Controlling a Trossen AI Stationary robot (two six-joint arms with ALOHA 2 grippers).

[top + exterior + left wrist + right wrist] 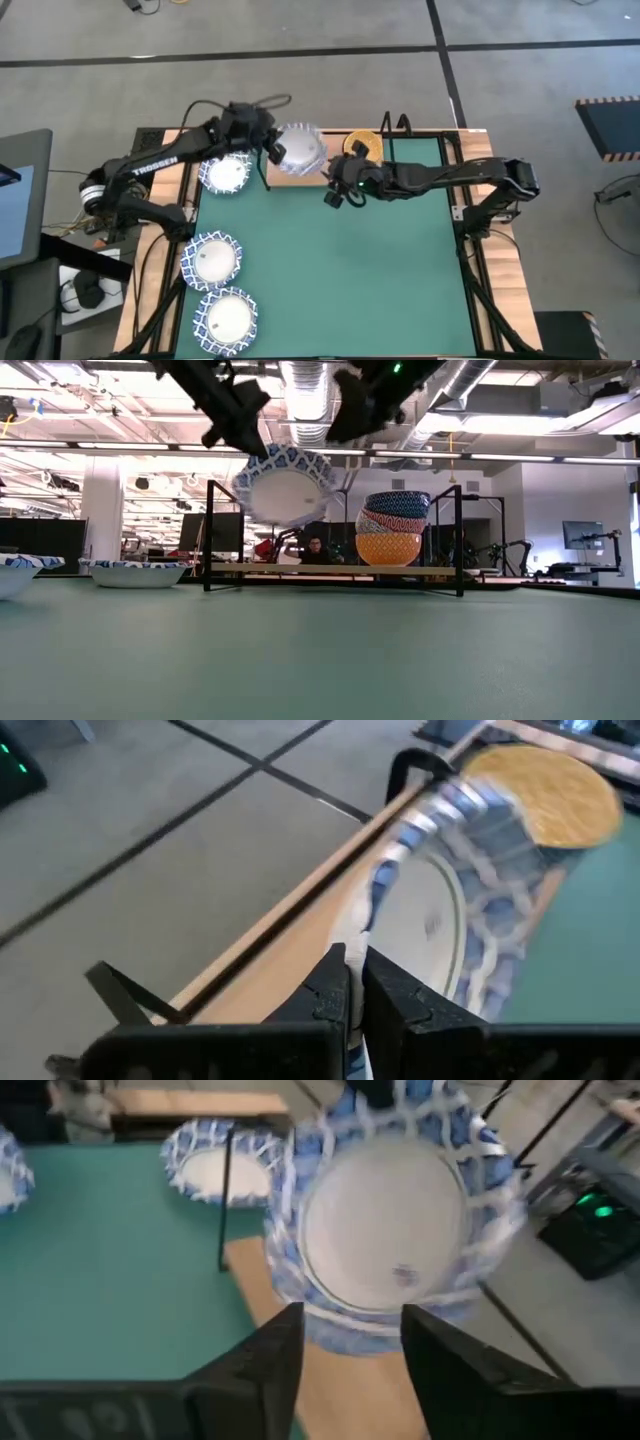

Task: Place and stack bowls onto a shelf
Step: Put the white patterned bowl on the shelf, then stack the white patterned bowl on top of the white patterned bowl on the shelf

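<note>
A large white bowl with a blue lattice rim (300, 150) hangs tilted on edge above the light-wood shelf (290, 182), its underside (285, 485) facing the low camera. My left gripper (355, 960) is shut on its rim. My right gripper (345, 1330) is open just in front of the bowl (385, 1230); I see no touch. The small bowls stand stacked on the shelf's right half (390, 525), orange-yellow (388, 548) at the bottom. Three more large bowls rest on their bases on the table's left side (225, 172), (212, 258), (228, 318). My left gripper pinches the bowl's rim (362, 935) between its two fingers, coming from the table's left and slanting down. The bowl is lifted clear above the shelf board and stands nearly on edge, its inside turned toward the table's far side.
The shelf's black wire end supports (210, 535), (458, 538) stand at either end of the board. The left half of the board under the held bowl is bare. The green mat (380, 270) spreads open in front of the shelf.
</note>
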